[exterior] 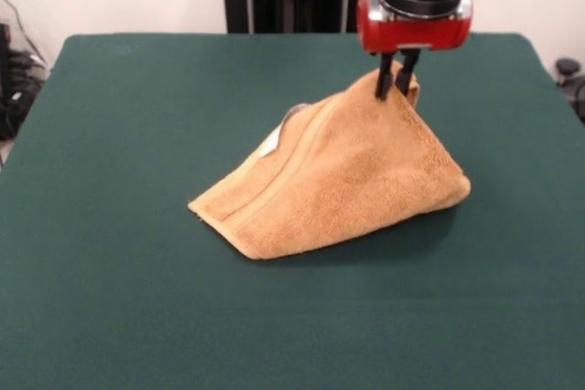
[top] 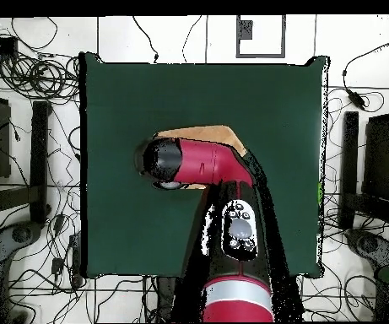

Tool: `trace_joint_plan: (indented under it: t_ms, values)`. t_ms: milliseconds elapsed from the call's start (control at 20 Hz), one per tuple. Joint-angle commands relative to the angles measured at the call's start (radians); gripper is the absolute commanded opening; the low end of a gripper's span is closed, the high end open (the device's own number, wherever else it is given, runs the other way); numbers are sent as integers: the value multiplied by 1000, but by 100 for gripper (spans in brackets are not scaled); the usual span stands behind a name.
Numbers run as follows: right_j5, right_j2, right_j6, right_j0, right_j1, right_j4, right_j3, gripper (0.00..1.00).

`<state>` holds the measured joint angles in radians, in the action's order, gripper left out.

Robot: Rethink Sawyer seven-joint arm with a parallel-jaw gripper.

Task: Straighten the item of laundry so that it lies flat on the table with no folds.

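While the gripper [exterior: 395, 89] hangs a little right of the middle of the table [exterior: 110, 299], its two dark fingers [exterior: 385, 79] are pinched together on a bunched peak of the towel [exterior: 338, 180]; the jaws stand nearly closed with cloth between them. Front view: the orange-tan towel is raised into a tent shape, with its highest point at the fingers and part of its lower edge resting on the green cloth. From that peak the fabric slopes down toward the camera and to the picture's left, ending in a broad hem that lies on the table. A woven border band [exterior: 265, 203] runs along the left slope, close to the hem. A small white tag [exterior: 270, 143] shows on the left slope, partway up. The right corner of the towel curls slightly and hangs just above the table top. Above the fingers sits the red and black wrist [exterior: 416, 15] of the arm. Overhead view: the arm [top: 202, 162] covers most of the towel [top: 206, 133]; only a tan strip shows beyond it, near the table's [top: 121, 236] centre. The fingers themselves are hidden in this view.
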<state>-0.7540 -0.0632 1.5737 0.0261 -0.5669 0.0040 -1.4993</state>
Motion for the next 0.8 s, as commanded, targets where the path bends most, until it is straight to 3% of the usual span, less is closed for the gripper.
trace_joint_plan:
  t_ms: [50,800]
  values:
    - [-294,53,173,9,43,49,108,0]
    - [-598,59,192,30,0,61,196,0]
